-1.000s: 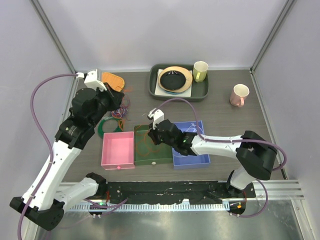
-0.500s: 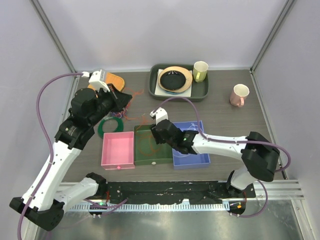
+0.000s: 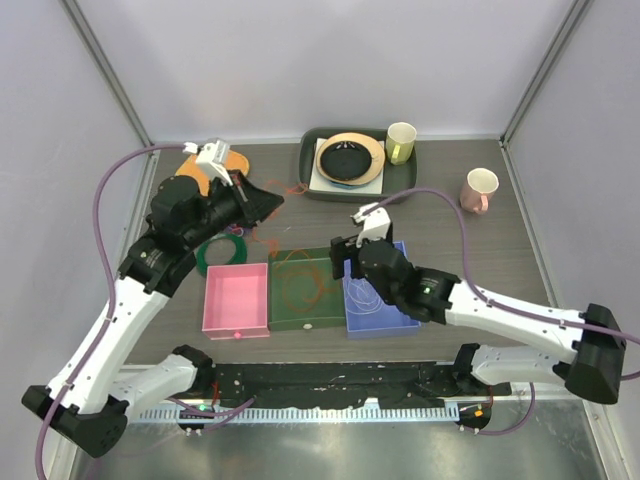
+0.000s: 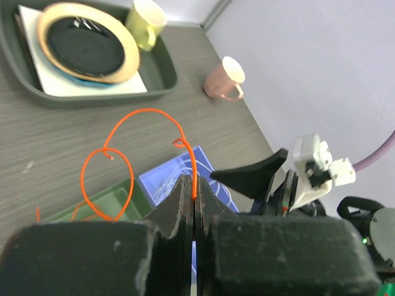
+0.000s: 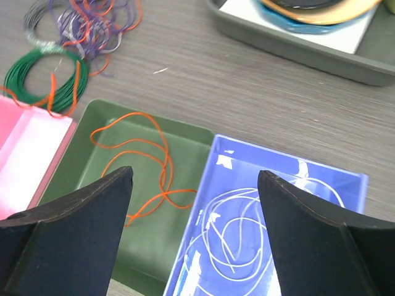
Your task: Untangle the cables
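My left gripper (image 4: 194, 190) is shut on an orange cable (image 4: 117, 132), which loops away from the jaws above the table. In the top view that gripper (image 3: 268, 200) hangs behind the trays. My right gripper (image 5: 194, 176) stands open with nothing between its fingers, above the border of the green tray (image 5: 111, 114) and the blue tray (image 5: 352, 185). An orange cable (image 5: 162, 166) lies loose in the green tray. White cables (image 5: 247, 228) lie coiled in the blue tray. A tangle of purple, orange and white cables (image 5: 86, 24) lies on the table at the far left.
A dark green coiled ring (image 5: 37, 80) lies beside the tangle, next to a pink tray (image 3: 235, 300). At the back stand a dark tray (image 3: 400, 185) with a plate (image 3: 350, 157) and a yellow cup (image 3: 401, 141). A pink cup (image 3: 479, 190) stands at the right.
My right gripper has opened and moved right, away from the green tray, leaving orange cable in it. My left gripper has moved right with its orange cable.
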You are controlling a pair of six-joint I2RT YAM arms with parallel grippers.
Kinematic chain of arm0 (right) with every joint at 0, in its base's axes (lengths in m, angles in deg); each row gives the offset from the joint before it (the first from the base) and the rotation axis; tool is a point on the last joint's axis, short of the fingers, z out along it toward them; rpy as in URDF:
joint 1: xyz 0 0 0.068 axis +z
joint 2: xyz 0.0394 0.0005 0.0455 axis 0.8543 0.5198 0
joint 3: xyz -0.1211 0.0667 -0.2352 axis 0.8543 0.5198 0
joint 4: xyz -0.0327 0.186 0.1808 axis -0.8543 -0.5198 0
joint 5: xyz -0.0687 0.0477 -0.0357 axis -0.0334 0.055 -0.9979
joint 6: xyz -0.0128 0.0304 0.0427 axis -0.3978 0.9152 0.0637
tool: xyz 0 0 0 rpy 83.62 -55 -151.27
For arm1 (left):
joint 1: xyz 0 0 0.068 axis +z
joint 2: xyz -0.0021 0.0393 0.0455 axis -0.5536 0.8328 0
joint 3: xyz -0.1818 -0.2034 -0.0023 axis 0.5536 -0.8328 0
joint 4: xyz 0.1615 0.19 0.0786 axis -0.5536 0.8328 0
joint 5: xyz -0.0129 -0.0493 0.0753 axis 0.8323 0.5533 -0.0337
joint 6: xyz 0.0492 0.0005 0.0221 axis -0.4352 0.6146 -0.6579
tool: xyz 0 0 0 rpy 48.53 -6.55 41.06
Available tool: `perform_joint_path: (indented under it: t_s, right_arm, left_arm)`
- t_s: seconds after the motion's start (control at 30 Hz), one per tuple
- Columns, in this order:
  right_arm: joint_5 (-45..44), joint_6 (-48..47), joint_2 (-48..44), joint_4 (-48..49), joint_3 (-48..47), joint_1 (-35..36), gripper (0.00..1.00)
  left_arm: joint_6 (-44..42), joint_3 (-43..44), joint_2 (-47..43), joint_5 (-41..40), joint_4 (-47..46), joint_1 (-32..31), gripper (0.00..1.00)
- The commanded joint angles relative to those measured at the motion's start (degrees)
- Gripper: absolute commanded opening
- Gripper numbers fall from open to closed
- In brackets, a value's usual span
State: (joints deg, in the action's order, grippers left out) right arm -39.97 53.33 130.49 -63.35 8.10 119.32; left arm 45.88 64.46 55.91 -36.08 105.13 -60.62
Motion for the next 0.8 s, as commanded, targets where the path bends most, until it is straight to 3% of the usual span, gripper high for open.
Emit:
perform_joint_path:
  t_s: [0.0, 0.27, 0.43, 0.77]
  right_arm:
    - [-11.8, 5.4, -6.3, 0.1, 3.1, 0.4, 0.9]
    - [-18.2, 6.1, -14.1, 0.4, 7.8, 0.4, 0.92]
    - [-19.0, 4.9, -15.0, 0.5, 8.8, 0.4, 0.95]
    - [-23.8, 2.0, -9.2, 3.6, 6.4, -0.3, 1.0]
  left_arm:
    - [2.6, -2.4, 1.8, 4.8, -4.1, -2.3, 0.0]
    - [3.5, -14.5, 0.5, -3.6, -5.4, -6.2, 0.0]
    - [2.6, -15.7, 3.6, -10.1, -1.0, -6.3, 0.0]
    - [7.7, -22.2, 10.2, -1.6, -2.5, -8.9, 0.0]
